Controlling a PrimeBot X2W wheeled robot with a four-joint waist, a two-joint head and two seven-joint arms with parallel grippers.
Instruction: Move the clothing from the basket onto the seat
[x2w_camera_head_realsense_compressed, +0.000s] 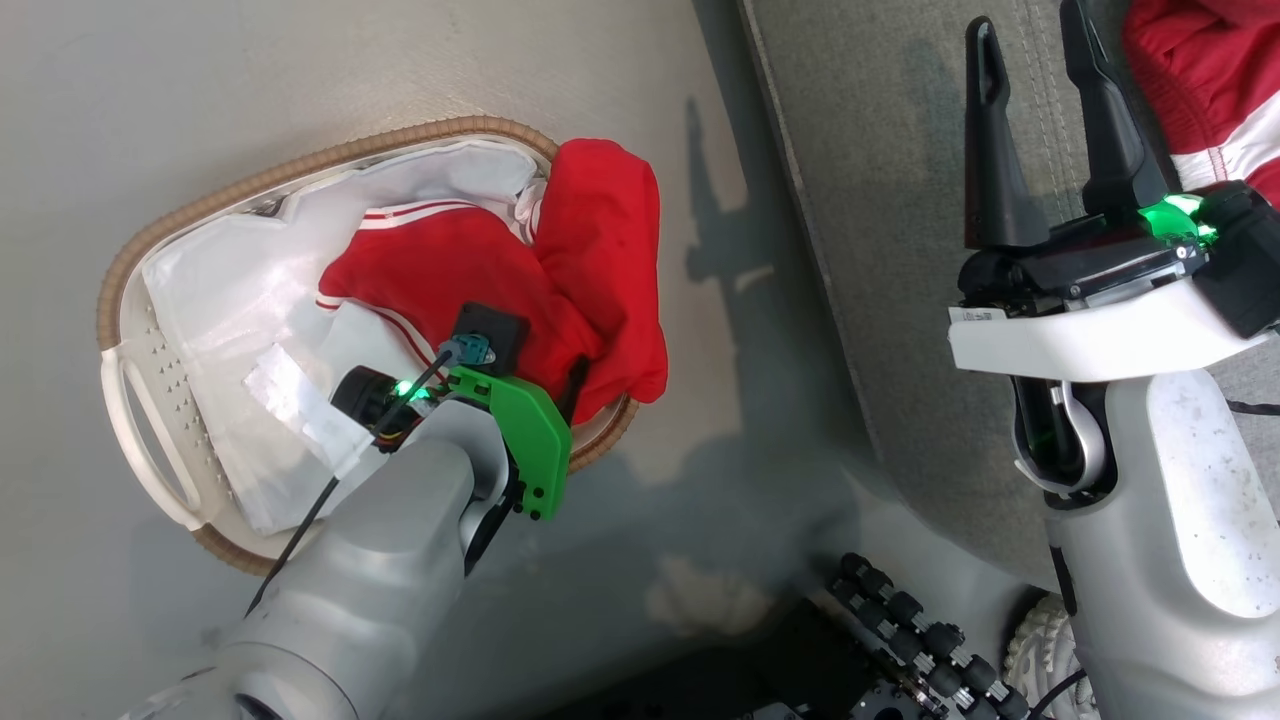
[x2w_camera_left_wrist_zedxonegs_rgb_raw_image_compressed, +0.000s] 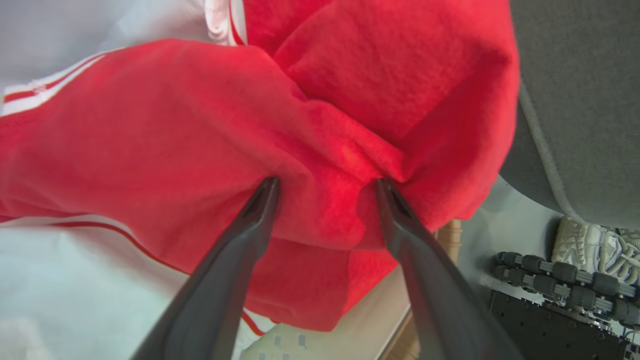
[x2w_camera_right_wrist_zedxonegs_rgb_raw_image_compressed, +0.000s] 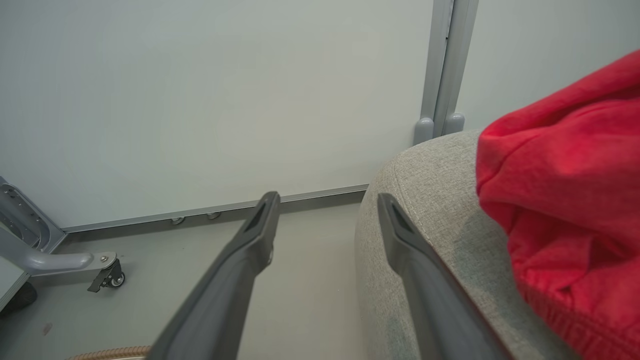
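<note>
Clothing (x2w_camera_head_realsense_compressed: 470, 270): red fabric w/ white stripe trim, bunched inside the basket (x2w_camera_head_realsense_compressed: 165, 400) on its right half, lying on the white liner (x2w_camera_head_realsense_compressed: 230, 280). Second garment (x2w_camera_head_realsense_compressed: 600, 250), plain red, lies draped over the basket's right rim and hangs down the outside. Third garment (x2w_camera_head_realsense_compressed: 1200, 90), red w/ white stripe, lies well apart from the basket, on the seat (x2w_camera_head_realsense_compressed: 900, 250) to the basket's right.

Basket: oval, white perforated wall, brown woven rim, standing on the pale floor (x2w_camera_head_realsense_compressed: 200, 80). Seat edge near the basket's right side, not touching it.

Left gripper (x2w_camera_left_wrist_zedxonegs_rgb_raw_image_compressed: 326, 182): down inside the basket at its right end. Fingers (x2w_camera_left_wrist_zedxonegs_rgb_raw_image_compressed: 250, 225) apart, tips pressed into the red fabric, w/ a raised fold of cloth between them. Jaws not closed on it.

Right gripper (x2w_camera_head_realsense_compressed: 1030, 30): well right of the basket, above the seat, just beside the third garment. Right wrist view confirms the fingers (x2w_camera_right_wrist_zedxonegs_rgb_raw_image_compressed: 250, 240) are apart, nothing between them, seat edge under the right-hand finger, pale wall (x2w_camera_right_wrist_zedxonegs_rgb_raw_image_compressed: 200, 100) beyond.

Robot base (x2w_camera_head_realsense_compressed: 900, 610): dark, w/ roller wheels, on the floor near the basket's lower right.
</note>
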